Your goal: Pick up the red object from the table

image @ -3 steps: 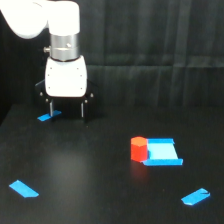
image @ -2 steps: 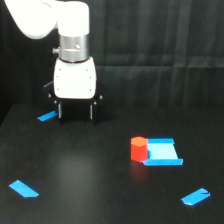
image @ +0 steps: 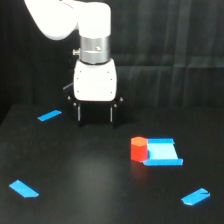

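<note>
1. Gripper hangs under the white arm with its two dark fingers set apart and nothing between them; its jaws are released, and the tips sit just above the table.
2. Taking the red object as the landmark: it rests on the black table, a small red-orange chunk with faceted sides, lying to the exterior view's right of the gripper and lower in the picture, well apart from the fingers.
3. Touching the red object on the exterior view's right side is the flat blue square piece, larger than the chunk.
4. Farther toward the exterior view's lower right of the red object lies a small blue strip, apart from the square piece.
5. Far to the exterior view's left of the red object, and higher in the picture, a second blue strip lies near the gripper's fingers on their left side in that view.
6. Far to the lower left of the red object, a third blue strip lies near the table's edge.
</note>
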